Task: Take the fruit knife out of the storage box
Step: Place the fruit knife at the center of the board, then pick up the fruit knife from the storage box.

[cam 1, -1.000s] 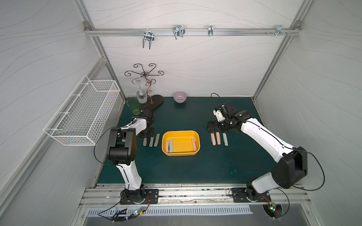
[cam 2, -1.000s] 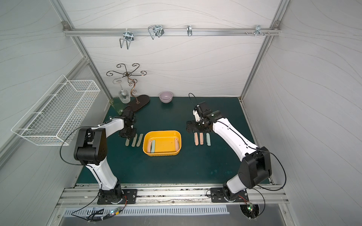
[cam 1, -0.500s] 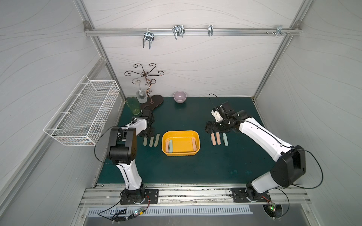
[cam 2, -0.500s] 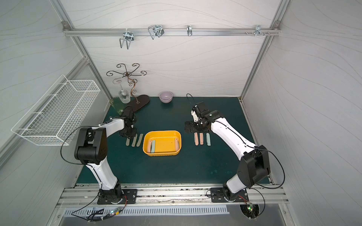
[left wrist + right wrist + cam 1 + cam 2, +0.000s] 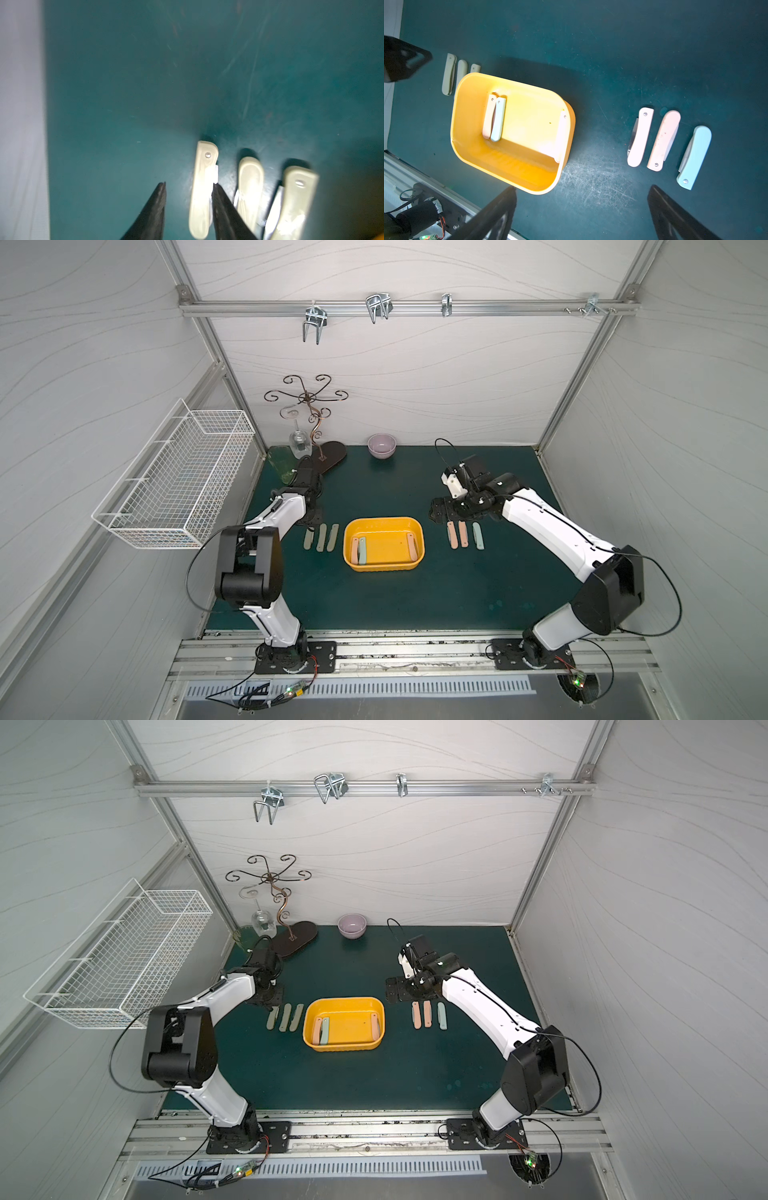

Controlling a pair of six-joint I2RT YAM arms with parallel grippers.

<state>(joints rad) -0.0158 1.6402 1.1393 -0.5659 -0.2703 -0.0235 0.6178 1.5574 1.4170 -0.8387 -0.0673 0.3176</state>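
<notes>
The yellow storage box (image 5: 384,520) (image 5: 517,166) stands mid-mat. It holds three folded fruit knives: a pink one (image 5: 489,116) and a mint one (image 5: 498,119) side by side, and another pink one (image 5: 561,139) against the opposite wall. My left gripper (image 5: 311,519) (image 5: 189,183) is open a little. Between its fingers, on the mat, lies a beige knife (image 5: 202,187), the outermost of three left of the box. My right gripper (image 5: 438,512) (image 5: 582,187) hangs wide open and empty over bare mat between the box and the knives to its right.
Two pink knives (image 5: 451,534) and a mint one (image 5: 478,536) lie right of the box. At the back stand a purple bowl (image 5: 381,445) and a wire stand with a hanging glass (image 5: 309,423). A white wire basket (image 5: 178,481) hangs on the left wall.
My left gripper's jaws have parted and let go of the beige knife on the mat. My right gripper has shifted slightly left toward the box, still open.
</notes>
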